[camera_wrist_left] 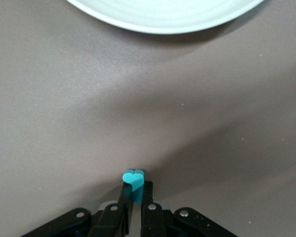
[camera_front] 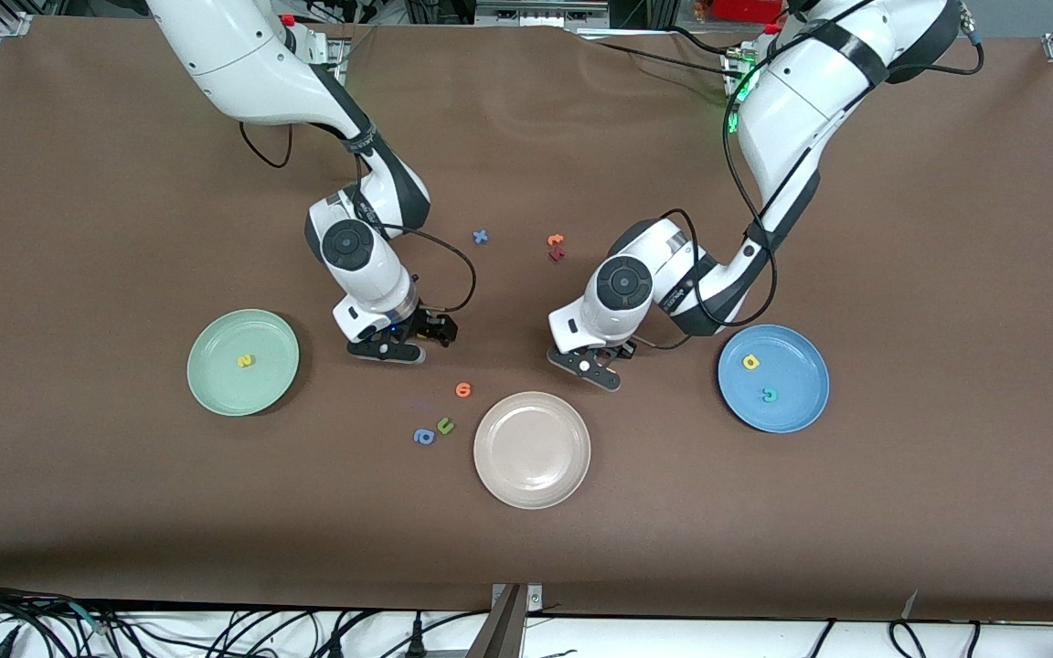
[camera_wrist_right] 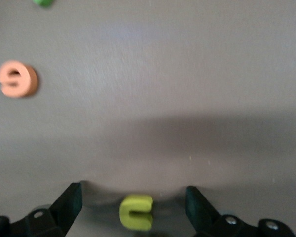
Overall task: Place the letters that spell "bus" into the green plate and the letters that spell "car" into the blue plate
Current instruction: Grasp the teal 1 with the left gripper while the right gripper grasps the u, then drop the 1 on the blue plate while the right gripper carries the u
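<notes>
The green plate (camera_front: pixel 216 366) holds a yellow "s" (camera_front: pixel 245 361). On the blue plate (camera_front: pixel 801 375) lie a yellow "a" (camera_front: pixel 750 362) and a teal "c" (camera_front: pixel 769 395). My left gripper (camera_wrist_left: pixel 136 185) (camera_front: pixel 595 366) is down at the cloth between the beige and blue plates, shut on a small teal letter (camera_wrist_left: pixel 133 177) seen end-on. Which letter it is I cannot tell. My right gripper (camera_wrist_right: pixel 133 197) stands open low over the cloth beside the green plate (camera_front: pixel 396 345). A yellow "u" (camera_wrist_right: pixel 135 211) lies on the table between its fingers, untouched.
A beige plate (camera_front: pixel 532 449) sits near the front camera, its rim close to the left gripper (camera_wrist_left: pixel 163 15). An orange letter (camera_front: pixel 462 389), an olive-green "u" (camera_front: pixel 445 425) and a blue letter (camera_front: pixel 424 437) lie beside it. A blue "x" (camera_front: pixel 481 237) and orange and red letters (camera_front: pixel 556 247) lie nearer the bases.
</notes>
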{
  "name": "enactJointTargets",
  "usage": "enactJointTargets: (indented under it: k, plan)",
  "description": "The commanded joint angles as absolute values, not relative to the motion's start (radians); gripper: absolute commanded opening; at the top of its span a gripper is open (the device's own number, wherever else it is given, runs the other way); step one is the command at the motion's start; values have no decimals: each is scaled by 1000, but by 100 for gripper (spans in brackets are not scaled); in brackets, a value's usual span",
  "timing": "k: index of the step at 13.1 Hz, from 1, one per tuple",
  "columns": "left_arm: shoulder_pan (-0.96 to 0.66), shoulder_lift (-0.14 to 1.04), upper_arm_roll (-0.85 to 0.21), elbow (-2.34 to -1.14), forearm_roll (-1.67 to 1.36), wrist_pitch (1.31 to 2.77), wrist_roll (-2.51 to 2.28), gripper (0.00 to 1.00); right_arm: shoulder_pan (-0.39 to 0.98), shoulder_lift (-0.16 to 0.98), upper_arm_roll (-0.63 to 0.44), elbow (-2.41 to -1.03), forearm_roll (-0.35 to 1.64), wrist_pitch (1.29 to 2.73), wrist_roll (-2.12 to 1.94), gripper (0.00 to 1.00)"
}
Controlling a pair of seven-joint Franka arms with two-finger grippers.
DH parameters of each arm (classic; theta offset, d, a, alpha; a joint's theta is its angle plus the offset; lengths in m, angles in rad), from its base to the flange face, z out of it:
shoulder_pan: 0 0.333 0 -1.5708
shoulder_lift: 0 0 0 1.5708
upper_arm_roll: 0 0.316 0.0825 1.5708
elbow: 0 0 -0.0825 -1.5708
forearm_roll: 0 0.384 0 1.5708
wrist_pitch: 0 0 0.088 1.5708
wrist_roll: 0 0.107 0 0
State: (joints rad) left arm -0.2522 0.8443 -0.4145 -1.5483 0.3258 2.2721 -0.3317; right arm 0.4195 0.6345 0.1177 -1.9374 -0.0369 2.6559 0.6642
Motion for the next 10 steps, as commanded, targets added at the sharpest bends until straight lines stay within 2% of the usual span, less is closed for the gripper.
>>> enactJointTargets:
  k: [1,3,5,10]
  plan:
    - [-230,807,-416,-1543,362,2241,-339,0,423,600,124,-1936,-37,2545,666,95]
    - [-197,763,-422,-1537,361,2160,-293,0,423,597,124,-1936,-37,2534,666,95]
    - [-155,721,-422,-1537,353,2094,-197,0,423,597,124,-1936,-38,2534,667,89]
    - [3,678,-420,-1539,356,1948,104,0,420,609,121,-1928,-54,2548,669,88]
